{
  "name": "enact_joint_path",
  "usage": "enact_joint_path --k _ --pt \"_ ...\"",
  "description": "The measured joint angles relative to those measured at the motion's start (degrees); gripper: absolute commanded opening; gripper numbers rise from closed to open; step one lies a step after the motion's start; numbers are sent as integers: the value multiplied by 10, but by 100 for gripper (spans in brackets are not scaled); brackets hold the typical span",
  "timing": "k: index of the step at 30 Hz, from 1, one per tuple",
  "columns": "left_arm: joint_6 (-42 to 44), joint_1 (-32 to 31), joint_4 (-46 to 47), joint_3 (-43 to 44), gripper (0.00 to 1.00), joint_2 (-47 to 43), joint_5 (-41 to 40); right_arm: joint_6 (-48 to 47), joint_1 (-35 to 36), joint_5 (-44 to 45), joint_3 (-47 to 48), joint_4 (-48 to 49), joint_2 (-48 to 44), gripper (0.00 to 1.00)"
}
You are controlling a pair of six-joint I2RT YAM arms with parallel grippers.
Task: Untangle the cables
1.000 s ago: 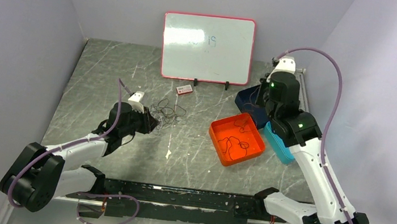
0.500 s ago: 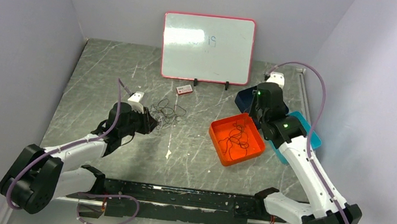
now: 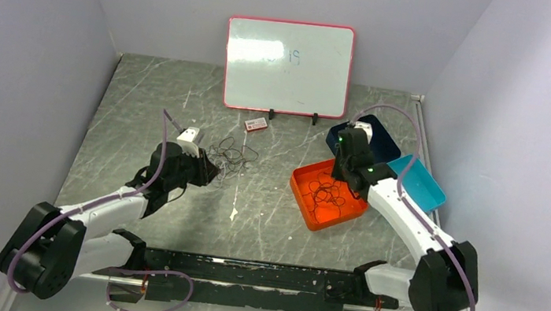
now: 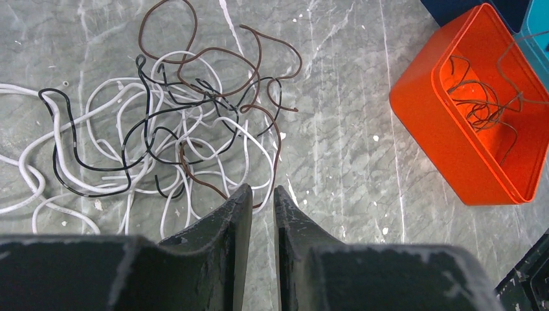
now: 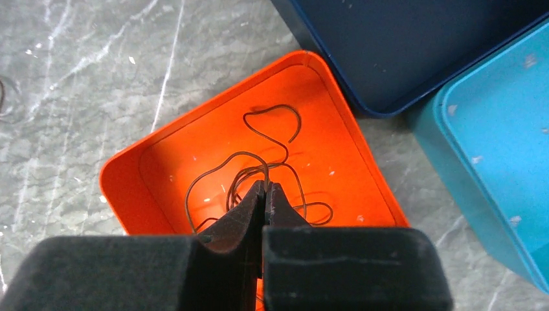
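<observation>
**Cables** (image 4: 162, 142): a loose heap of white, black and brown strands on the desk (image 3: 144, 100), left of centre, loops crossing one another. One further brown cable (image 5: 272, 123) lies coiled in the orange tray (image 5: 194, 116), right of centre.

**Left gripper** (image 4: 262, 194): low at the near edge of the heap, jaws parted by a narrow slot. A brown loop and a white one show between them, below the tips.

**Right gripper** (image 5: 264, 188): over the orange tray, jaws pressed together. Strands of the brown cable rise to the tips, apparently pinched there.

**Other trays**: navy tray (image 5: 414, 52) and teal tray (image 5: 498, 142), just beside the orange one on its far and right sides. What shows of them is bare.

**Risks**:
- The left gripper, closing once lowered into the heap, would likely catch two or more strands, so a pull would drag the whole heap or tighten its crossings.
- The springy brown cable may cling to the right gripper on release and ride out over the rim.

**Writing**: the whiteboard (image 3: 287, 66) at the far edge bears faint blue marks, not legible. The small red-and-white card (image 3: 256, 125) below it has print too small to read.
</observation>
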Motion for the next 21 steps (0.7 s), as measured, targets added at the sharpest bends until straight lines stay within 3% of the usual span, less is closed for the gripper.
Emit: enact_joint_path --k 12,21 --pt "0 0 -6 0 24 -8 0 22 -15 -29 -67 85 110 0" --pt "0 0 -9 0 24 -8 0 21 -24 -22 -64 110 133 26"
